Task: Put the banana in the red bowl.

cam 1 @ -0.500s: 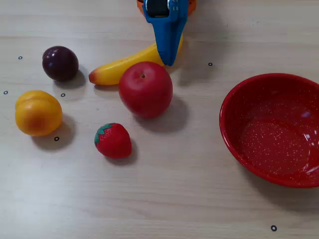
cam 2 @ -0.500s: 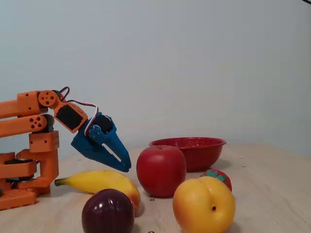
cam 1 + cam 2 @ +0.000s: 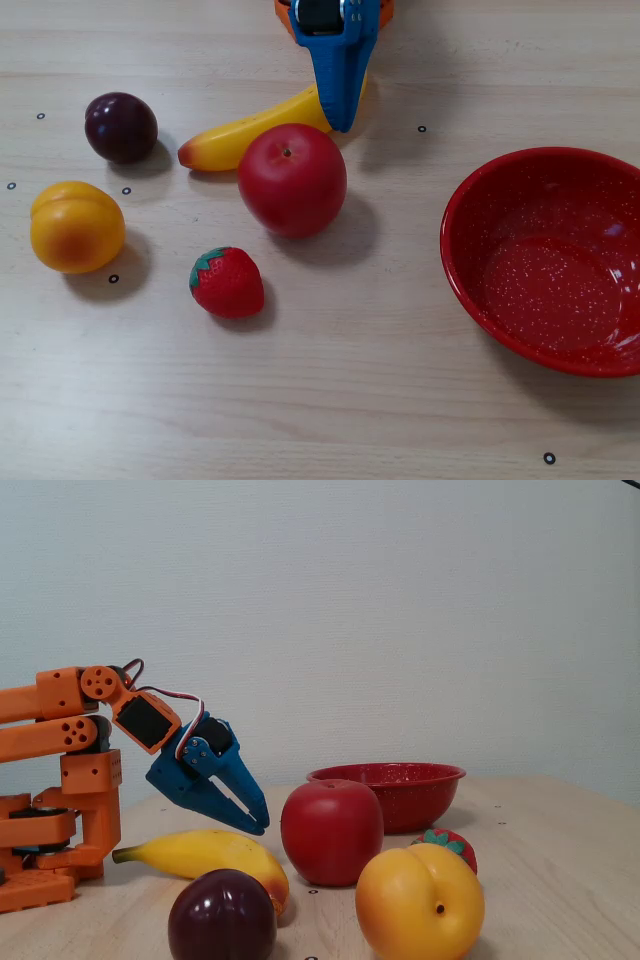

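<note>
The work surface is a light wood-grain table (image 3: 330,400) with a matte finish. Small black ring markers (image 3: 549,458) are distributed across it. Behind the table (image 3: 560,860) stands a plain, pale blue-grey wall (image 3: 400,610). Lighting is even and diffuse, producing soft shadows on the tabletop.

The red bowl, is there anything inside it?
Seen from above, the red bowl holds nothing, only white speckles on its floor. Its right edge runs out of that picture, so that bit is unseen. The banana lies on the table, under the blue tool.
</note>
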You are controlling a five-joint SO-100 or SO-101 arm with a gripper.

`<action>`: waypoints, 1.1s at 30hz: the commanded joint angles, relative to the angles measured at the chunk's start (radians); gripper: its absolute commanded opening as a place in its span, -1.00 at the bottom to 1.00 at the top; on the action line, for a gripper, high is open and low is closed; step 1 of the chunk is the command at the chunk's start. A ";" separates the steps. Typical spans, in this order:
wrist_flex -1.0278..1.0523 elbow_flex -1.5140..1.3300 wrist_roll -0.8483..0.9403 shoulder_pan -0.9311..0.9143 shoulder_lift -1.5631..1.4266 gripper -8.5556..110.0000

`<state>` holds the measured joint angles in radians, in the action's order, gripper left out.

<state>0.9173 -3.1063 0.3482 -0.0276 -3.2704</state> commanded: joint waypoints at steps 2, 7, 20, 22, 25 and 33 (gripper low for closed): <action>0.014 0.210 -0.052 -0.017 0.091 -0.85; 0.144 0.439 -0.104 -0.015 0.236 -0.85; 0.460 0.841 -0.712 0.107 0.637 -0.85; 0.500 0.865 -0.838 0.152 0.695 -0.85; 0.526 0.896 -0.965 0.229 0.772 -0.85; 0.538 0.850 -1.258 0.344 0.896 -0.85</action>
<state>1.4389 -2.3025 -0.8575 0.2991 -2.3746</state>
